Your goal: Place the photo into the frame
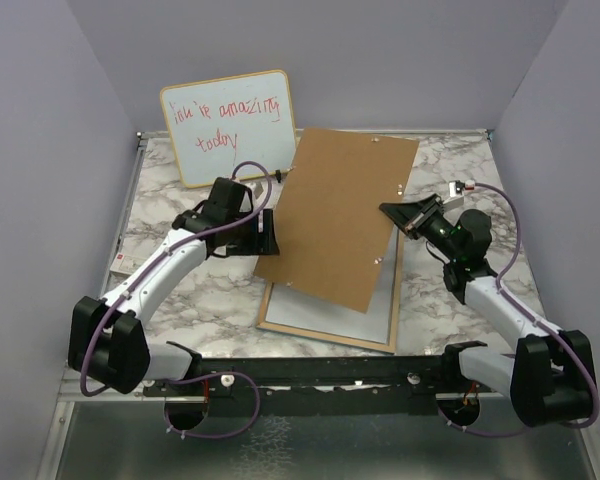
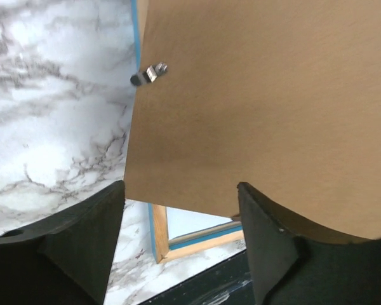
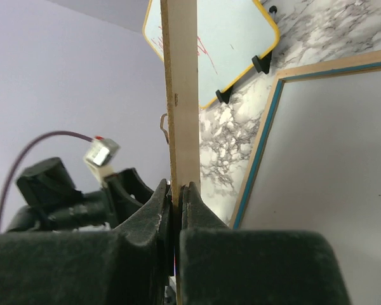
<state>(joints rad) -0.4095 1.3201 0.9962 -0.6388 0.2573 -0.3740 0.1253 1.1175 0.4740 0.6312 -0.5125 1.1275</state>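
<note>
Right hand (image 3: 178, 190) fills the foreground of its wrist view, fingers pinching the edge of the plain brown rectangular backing board (image 1: 340, 220). Overhead, this grip sits at the board's 3 o'clock edge, which is lifted off the large rectangular light-wood picture frame (image 1: 325, 338). Frame position: flat on the white marbled counter (image 1: 210, 290), centre toward 6 o'clock, mostly covered by the skewed board. Left hand (image 1: 270, 232) is at the board's 9 o'clock edge, fingers spread; contact cannot be confirmed. A small metal clip (image 2: 153, 72) projects from that edge. A yellow-rimmed whiteboard with red handwriting (image 1: 230, 125) stands at 11 o'clock.
</note>
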